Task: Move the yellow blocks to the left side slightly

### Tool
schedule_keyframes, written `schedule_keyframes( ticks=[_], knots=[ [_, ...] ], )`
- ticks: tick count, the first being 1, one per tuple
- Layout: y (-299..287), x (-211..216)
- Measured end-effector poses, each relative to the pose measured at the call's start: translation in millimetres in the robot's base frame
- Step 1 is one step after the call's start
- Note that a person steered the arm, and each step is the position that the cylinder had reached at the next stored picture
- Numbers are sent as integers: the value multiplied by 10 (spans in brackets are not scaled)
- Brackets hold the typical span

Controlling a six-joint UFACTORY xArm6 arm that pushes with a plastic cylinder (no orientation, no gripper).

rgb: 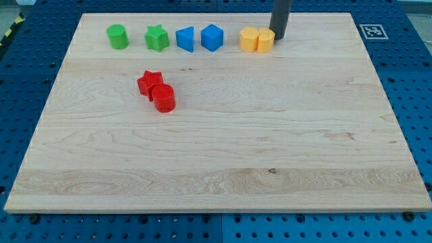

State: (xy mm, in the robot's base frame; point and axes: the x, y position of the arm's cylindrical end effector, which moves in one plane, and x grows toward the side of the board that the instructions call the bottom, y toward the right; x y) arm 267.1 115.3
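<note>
Two yellow blocks stand touching near the view's top, right of centre: a yellow hexagonal block (249,39) on the left and a yellow cylinder (265,40) on the right. My tip (279,37) is right beside the yellow cylinder, on its right side, touching or nearly touching it. The dark rod runs up out of the view's top.
A row runs along the top of the wooden board (216,169): green cylinder (117,36), green star (156,38), blue triangular block (185,38), blue cube-like block (211,37). A red star (149,83) and red cylinder (163,98) touch lower left. A marker tag (372,31) lies top right.
</note>
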Motion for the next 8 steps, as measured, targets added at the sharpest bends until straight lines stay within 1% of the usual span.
schedule_keyframes(
  ticks=[1, 2, 3, 4, 5, 6, 7, 8],
  knots=[
    [-136, 0],
    [6, 9],
    [472, 123],
    [556, 359],
    [536, 701],
    [216, 799],
    [-312, 768],
    [-428, 759]
  ],
)
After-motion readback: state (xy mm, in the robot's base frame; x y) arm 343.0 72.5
